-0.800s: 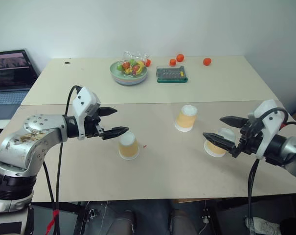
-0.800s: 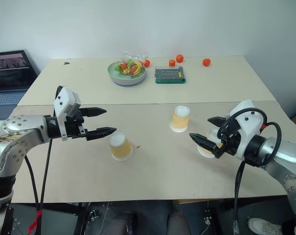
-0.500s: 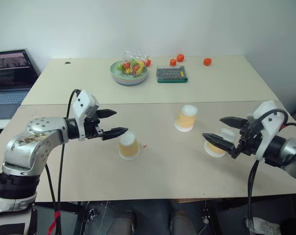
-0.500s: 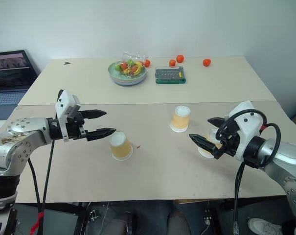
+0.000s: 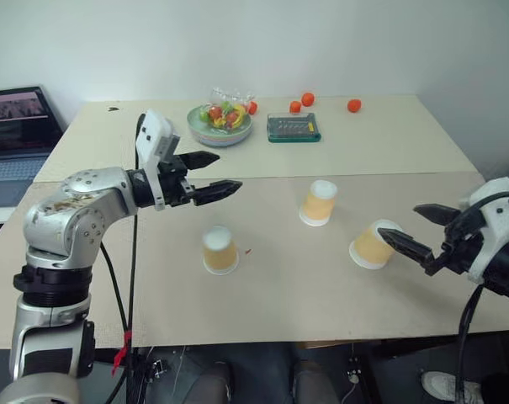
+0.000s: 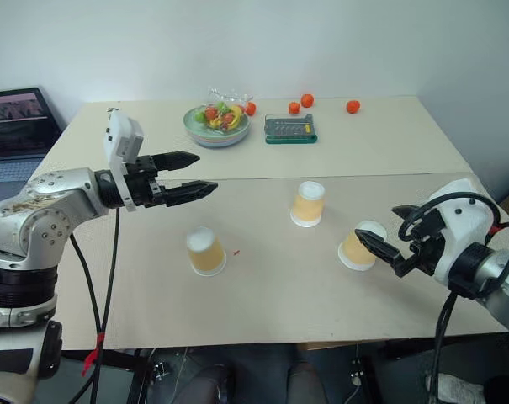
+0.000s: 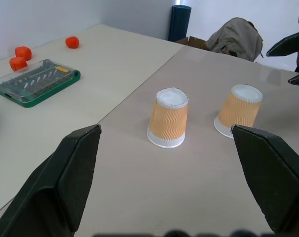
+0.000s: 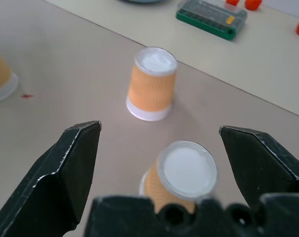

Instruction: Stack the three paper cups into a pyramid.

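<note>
So far no pyramid is built. All three paper cups stand upside down and apart on the table (image 5: 405,151): the middle cup (image 5: 318,203), one cup (image 5: 220,249) nearer its left, one cup (image 5: 371,244) nearer its right. Left gripper (image 5: 214,174) and right gripper (image 5: 420,231) are spread wide, holding nothing.

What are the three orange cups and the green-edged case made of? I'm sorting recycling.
The three pale orange tapered cups look like matte paper: rippled sides, white bases. The flat case with the green rim seems glossy plastic, its lid see-through; this is less certain.
</note>
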